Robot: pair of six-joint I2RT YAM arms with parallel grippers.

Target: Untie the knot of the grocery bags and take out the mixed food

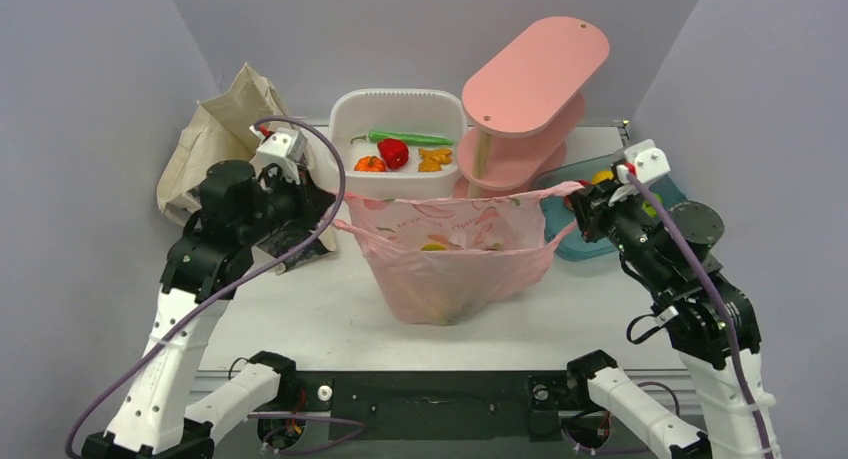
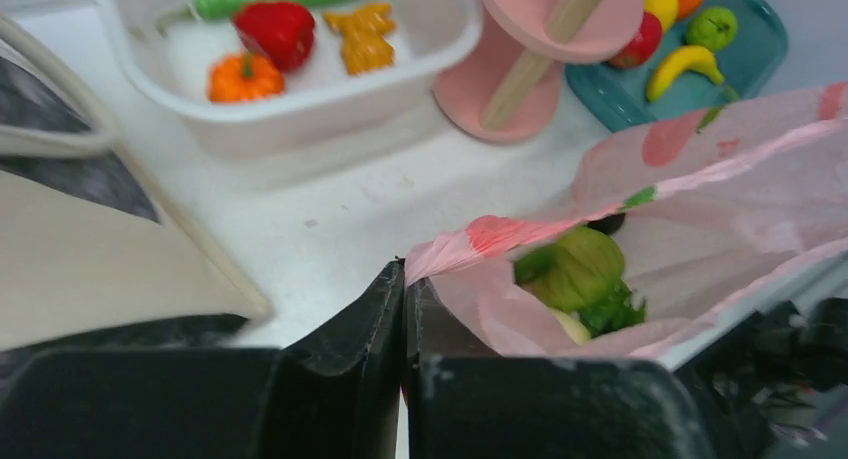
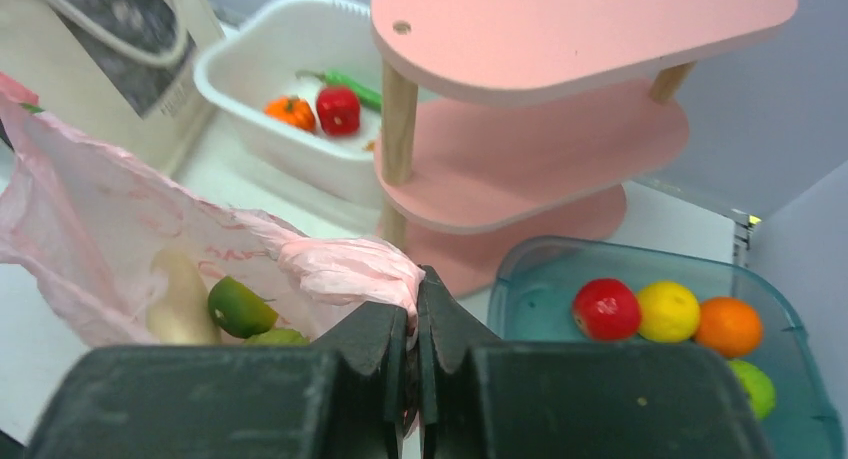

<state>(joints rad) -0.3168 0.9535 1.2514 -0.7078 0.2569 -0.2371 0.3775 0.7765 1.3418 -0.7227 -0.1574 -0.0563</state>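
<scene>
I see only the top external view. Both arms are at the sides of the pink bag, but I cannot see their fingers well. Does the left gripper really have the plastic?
Observer: Yes. In the left wrist view the left gripper is shut on a handle of the pink bag, with the plastic pinched between its fingertips.
Operator: Thank you. And the right side, is it a grip or only a touch?
Observer: A grip. In the right wrist view the right gripper is shut on the opposite handle, which is bunched up at its tips.
</scene>
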